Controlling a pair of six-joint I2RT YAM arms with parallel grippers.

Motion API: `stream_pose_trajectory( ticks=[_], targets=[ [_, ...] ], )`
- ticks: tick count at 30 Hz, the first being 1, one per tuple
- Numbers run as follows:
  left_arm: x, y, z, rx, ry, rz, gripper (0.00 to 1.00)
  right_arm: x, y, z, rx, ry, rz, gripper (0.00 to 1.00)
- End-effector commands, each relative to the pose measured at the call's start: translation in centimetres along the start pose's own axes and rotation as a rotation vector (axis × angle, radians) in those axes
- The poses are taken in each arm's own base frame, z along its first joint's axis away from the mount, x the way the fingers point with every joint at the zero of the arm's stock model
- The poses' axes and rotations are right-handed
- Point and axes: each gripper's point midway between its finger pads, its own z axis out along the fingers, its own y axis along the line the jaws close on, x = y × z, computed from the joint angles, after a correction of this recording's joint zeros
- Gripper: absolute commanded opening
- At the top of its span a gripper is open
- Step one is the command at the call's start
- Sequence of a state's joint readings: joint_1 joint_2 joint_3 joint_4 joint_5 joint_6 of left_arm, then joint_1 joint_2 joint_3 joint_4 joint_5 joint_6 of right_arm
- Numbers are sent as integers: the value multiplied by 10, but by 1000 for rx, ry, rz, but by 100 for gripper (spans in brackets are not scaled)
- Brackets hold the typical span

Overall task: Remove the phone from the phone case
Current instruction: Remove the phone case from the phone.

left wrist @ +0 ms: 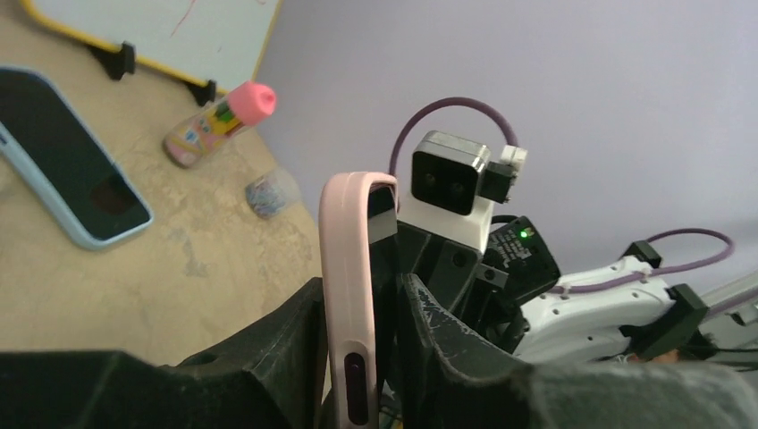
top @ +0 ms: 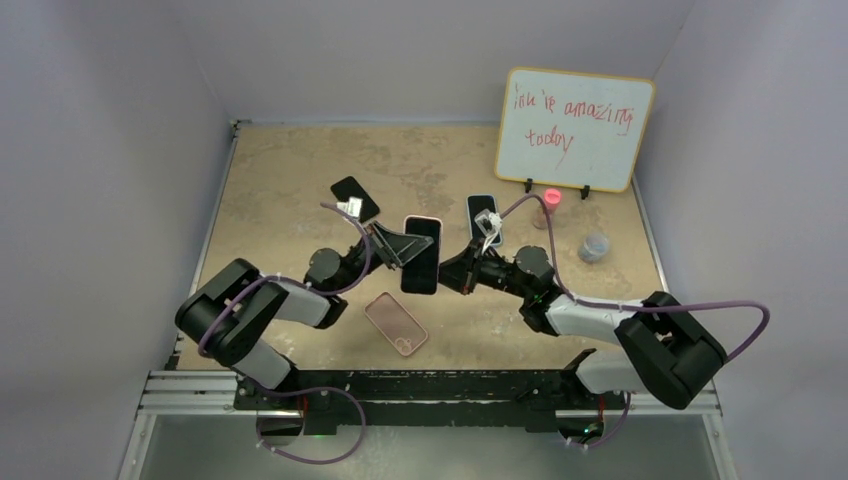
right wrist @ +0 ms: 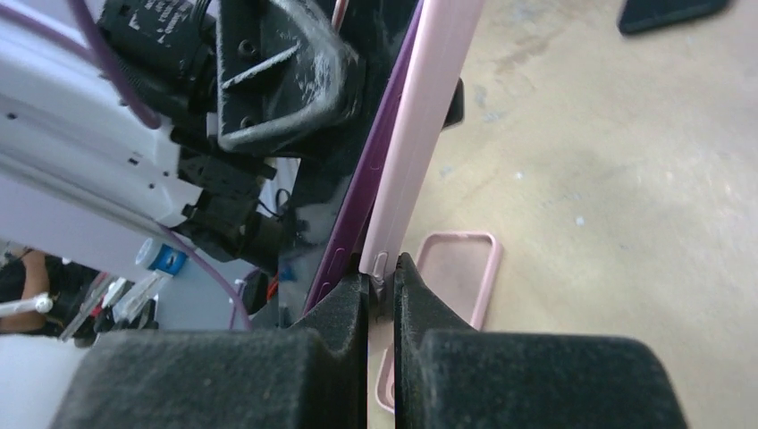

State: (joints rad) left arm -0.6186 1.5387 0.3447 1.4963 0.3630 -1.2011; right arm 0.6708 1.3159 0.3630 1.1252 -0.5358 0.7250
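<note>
Top external view: the phone (top: 421, 258), screen up in its pink phone case (top: 425, 218), is held above the middle of the counter (top: 290, 180) between both arms.
Left pincer (top: 397, 246): opening around the cased phone's left long side, one finger on the pink back and the other on the screen side.
Right pincer (top: 457, 274): meets the phone's lower right side.
Left wrist view: phone case (left wrist: 344, 286) seen edge-on and upright, between the left pincer's (left wrist: 359, 357) fingers (left wrist: 273, 353); the right arm's wrist camera (left wrist: 451, 179) is just behind.
Right wrist view: right pincer (right wrist: 382, 290) nearly closed, nipping the thin rim of the phone case (right wrist: 420, 134); the phone's purple edge (right wrist: 353, 210) lies against the case's left face.
Hard to make out: whether the phone has lifted from the case at any point; the fingertip contacts are in shadow, and the phone's far end is cut off at the top of the right wrist view.
Other objects: spare pink case (top: 396, 323) flat near the arm bases; black phone (top: 355, 198) at left; blue-cased phone (top: 483, 218) right of centre; pink-capped bottle (top: 549, 205) and small grey object (top: 594, 247) near the whiteboard (top: 575, 128), which bears red handwriting.
Surface and room: mottled tan counter enclosed by pale lilac walls (top: 100, 120).
</note>
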Motion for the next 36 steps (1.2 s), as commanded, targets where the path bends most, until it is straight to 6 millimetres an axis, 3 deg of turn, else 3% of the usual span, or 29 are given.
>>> stream_pose_trajectory(
  ticks=[1,4,9,16,19,24,28,36],
  targets=[
    [74,56,-20,-163,277,16,38,-66,7,1,35,-256,-127,0],
    [75,80,-19,-249,290,50,48,-47,-20,-3,136,-207,-101,0],
    [67,110,-20,-410,298,125,56,-18,-46,-8,222,-115,-49,0],
    [22,125,-35,-673,290,430,61,5,-84,-14,400,-41,58,0],
    [17,123,-47,-762,330,547,64,8,-91,-11,444,-10,101,0],
    [19,107,-51,-798,359,689,65,12,-96,-6,468,18,150,0],
    [25,93,-42,-779,378,805,65,16,-99,-4,480,36,190,0],
    [56,74,-23,-763,452,1020,65,25,-103,-3,524,75,279,0]
  ],
)
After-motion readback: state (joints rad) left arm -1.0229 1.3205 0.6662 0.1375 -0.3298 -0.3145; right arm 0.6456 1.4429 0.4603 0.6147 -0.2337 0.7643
